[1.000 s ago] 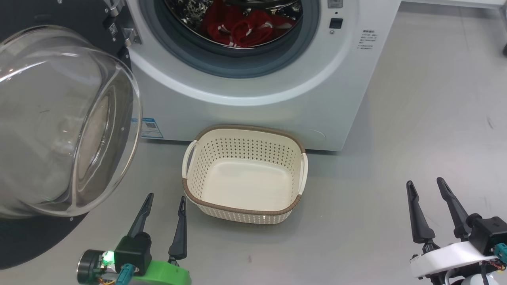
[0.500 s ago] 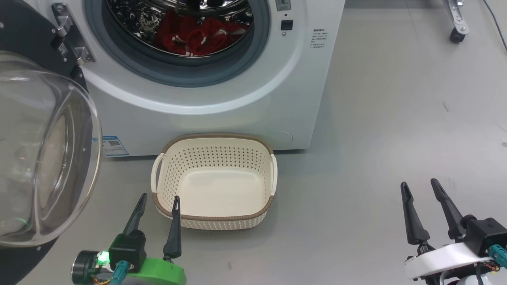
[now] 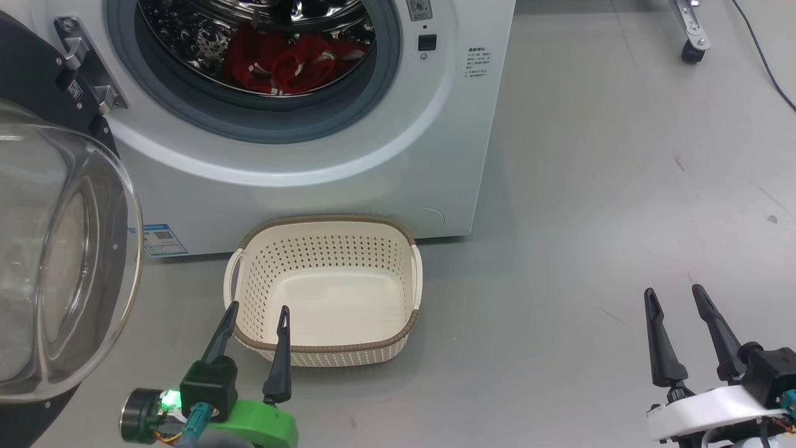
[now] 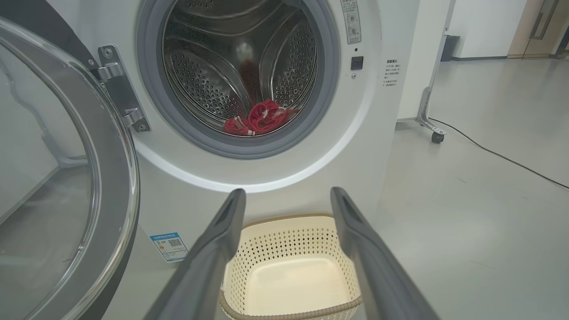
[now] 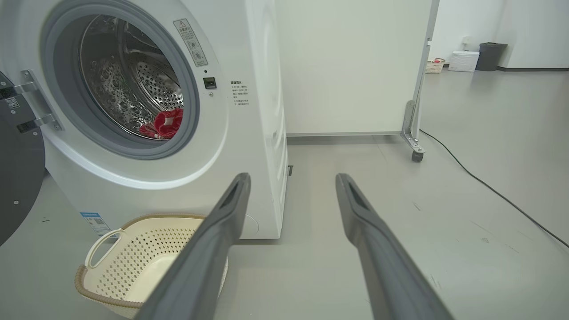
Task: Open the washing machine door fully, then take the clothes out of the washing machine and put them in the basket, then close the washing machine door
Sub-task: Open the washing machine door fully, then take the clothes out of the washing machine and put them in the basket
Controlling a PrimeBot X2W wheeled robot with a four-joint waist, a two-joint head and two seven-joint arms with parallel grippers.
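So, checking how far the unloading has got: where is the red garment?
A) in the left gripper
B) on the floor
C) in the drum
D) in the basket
C: the clothes lie inside the washing machine, and the basket holds nothing.

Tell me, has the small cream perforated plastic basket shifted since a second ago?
No. The cream perforated basket sits at the same spot before the white washing machine; the camera shifted instead.

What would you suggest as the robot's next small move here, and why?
Probably lift the open left claw toward the drum: the washing machine door stands wide, the red clothes lie inside, and the basket is empty.
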